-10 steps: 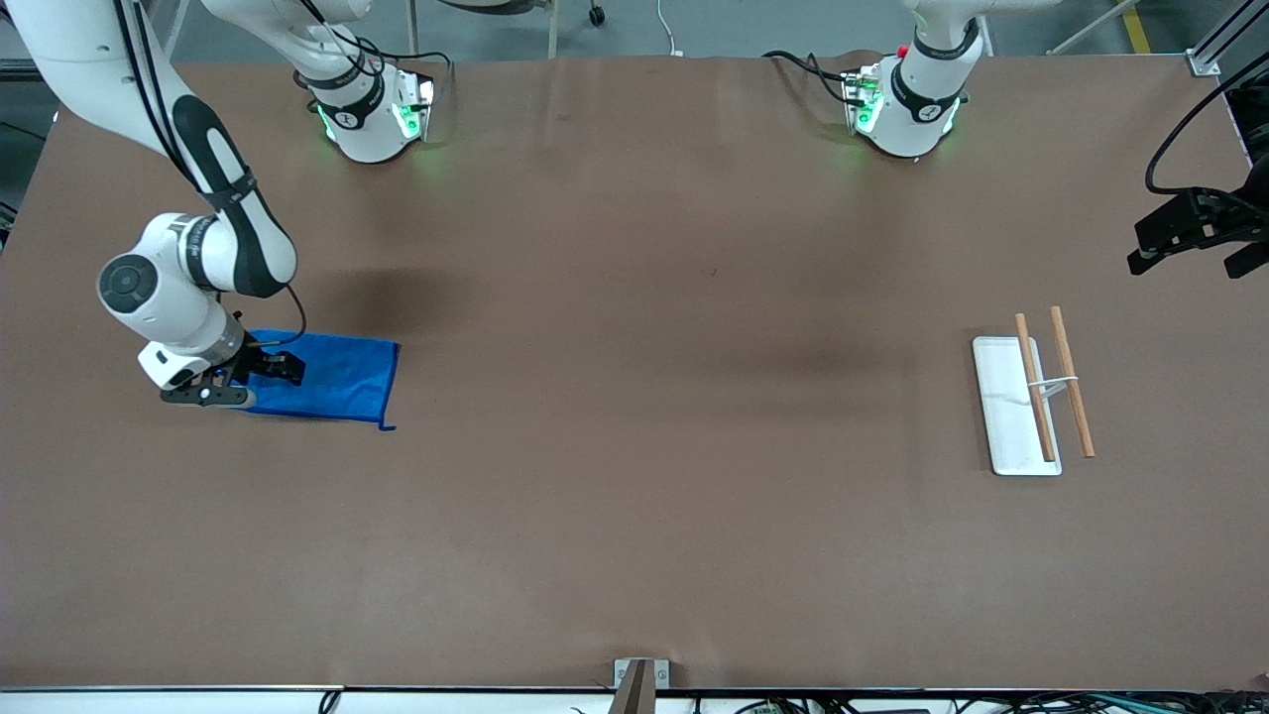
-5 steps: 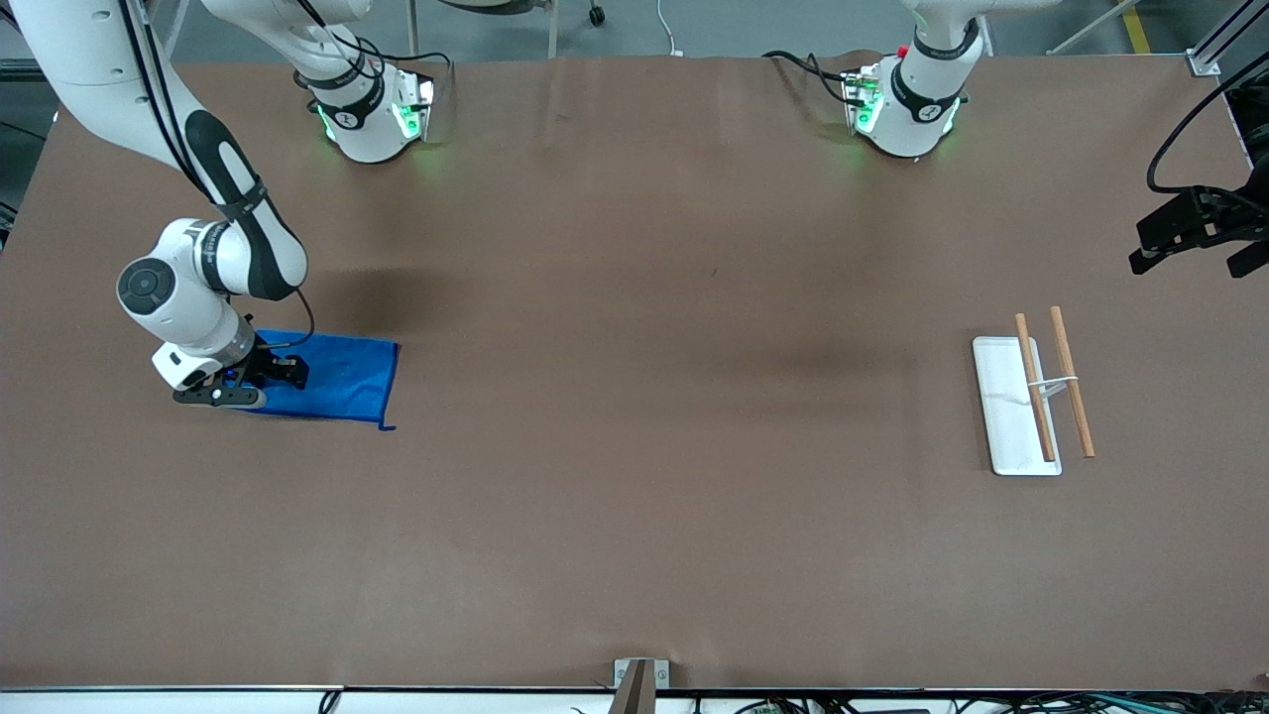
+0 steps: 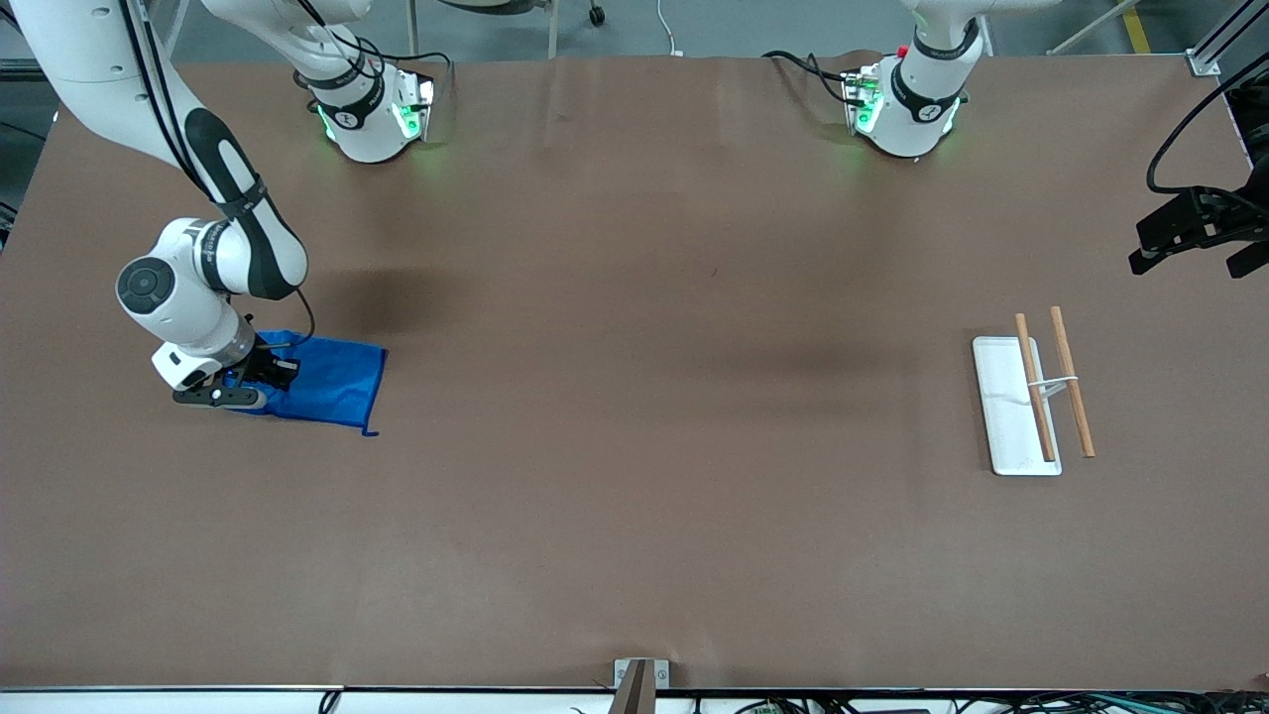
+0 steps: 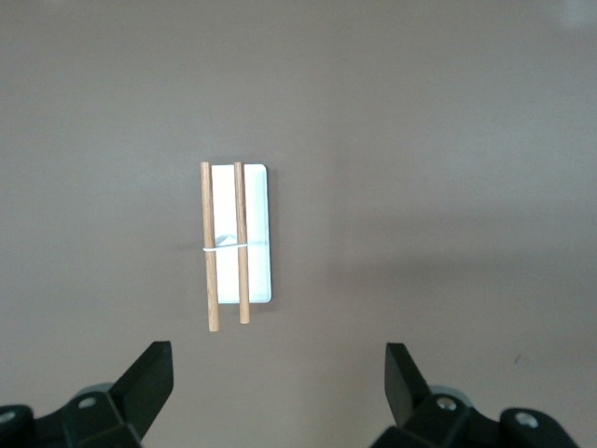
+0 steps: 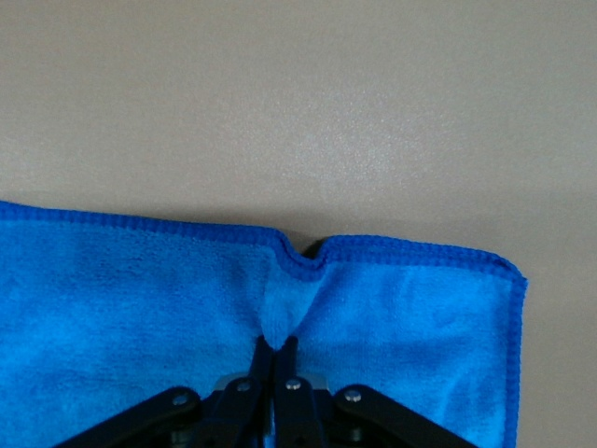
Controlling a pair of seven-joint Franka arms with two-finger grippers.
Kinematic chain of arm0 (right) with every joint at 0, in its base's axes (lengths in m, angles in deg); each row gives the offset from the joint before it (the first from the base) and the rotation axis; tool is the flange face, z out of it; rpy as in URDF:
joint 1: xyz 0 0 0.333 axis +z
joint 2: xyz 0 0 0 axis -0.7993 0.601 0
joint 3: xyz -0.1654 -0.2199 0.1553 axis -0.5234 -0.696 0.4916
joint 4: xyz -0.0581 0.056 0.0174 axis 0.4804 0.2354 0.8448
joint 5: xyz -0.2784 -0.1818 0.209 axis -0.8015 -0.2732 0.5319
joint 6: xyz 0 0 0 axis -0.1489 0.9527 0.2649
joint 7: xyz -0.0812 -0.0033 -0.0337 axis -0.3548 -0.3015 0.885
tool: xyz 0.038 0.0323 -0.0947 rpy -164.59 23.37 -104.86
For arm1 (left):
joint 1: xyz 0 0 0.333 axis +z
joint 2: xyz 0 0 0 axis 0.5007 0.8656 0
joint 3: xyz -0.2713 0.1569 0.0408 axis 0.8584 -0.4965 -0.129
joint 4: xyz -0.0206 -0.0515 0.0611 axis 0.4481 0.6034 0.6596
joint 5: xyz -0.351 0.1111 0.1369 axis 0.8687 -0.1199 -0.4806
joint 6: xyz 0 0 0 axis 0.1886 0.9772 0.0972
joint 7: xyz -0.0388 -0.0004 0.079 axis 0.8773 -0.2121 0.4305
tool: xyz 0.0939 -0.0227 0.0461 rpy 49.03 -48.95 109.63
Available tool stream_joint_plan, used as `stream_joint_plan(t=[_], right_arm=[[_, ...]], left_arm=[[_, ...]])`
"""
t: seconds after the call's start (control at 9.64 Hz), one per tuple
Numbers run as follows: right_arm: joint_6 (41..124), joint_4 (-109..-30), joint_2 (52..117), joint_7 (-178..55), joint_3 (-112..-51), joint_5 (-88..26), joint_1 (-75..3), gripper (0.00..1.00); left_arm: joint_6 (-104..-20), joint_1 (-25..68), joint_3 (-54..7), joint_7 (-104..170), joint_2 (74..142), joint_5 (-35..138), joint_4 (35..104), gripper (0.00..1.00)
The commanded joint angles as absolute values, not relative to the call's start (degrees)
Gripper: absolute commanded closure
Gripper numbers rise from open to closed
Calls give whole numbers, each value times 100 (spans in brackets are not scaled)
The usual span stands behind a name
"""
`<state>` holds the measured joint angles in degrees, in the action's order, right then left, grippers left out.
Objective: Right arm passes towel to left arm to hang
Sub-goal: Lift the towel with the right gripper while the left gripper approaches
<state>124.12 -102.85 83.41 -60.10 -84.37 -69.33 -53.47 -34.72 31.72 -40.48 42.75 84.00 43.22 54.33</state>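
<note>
On the brown surface (image 3: 634, 516), the small bright blue rectangular microfibre towel (image 3: 332, 387) lies flat toward the right arm's end, with the right claw (image 3: 266, 378) down on its edge, slim black fingers (image 5: 264, 366) pressed together on a pinched fold of cloth. To do this pick-up well, the lift should probably go straight up and slowly, so the fold does not slip free and the loose length hangs clear before it is carried to the handover. How deep the pinch bites is hard to judge: the fingertips are buried in the fold, and in the front view the white right arm (image 3: 213, 268) covers part of the towel. Toward the other end stands the hanging rack, a white rectangular base with two wooden rods (image 3: 1031, 397). The left claw (image 4: 280, 385) waits with its black fingers wide apart and empty, high over the surface near the rack; in the front view it is partly cut off at the edge.
</note>
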Motion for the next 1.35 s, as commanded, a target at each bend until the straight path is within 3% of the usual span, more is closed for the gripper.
stream_joint_plan(t=[0.0, 0.31, 0.62, 0.73, 1.24], right_arm=[[11207, -9964, 7904, -6090, -8405, -6990, -5315, 100], [8200, -8103, 7638, -6081, -8414, -7025, -5078, 100], [6843, -7072, 7603, -6124, -8361, -6912, -4780, 100], [6735, -7034, 7437, -6142, -8248, -6737, -4761, 100], [6962, -7025, 7286, -6125, -7748, -3358, -4471, 100]], left_arm=[[-3409, 3163, -4047, 4232, 8426, 4206, 5539, 0], [-3409, 3171, -4047, 4302, 8417, 4207, 5531, 0], [-3401, 3171, -4047, 4319, 8347, 4224, 5539, 0], [-3392, 3163, -4038, 4319, 8338, 4224, 5539, 0], [-2946, 3127, -3968, 5202, 8346, 4879, 5635, 0]])
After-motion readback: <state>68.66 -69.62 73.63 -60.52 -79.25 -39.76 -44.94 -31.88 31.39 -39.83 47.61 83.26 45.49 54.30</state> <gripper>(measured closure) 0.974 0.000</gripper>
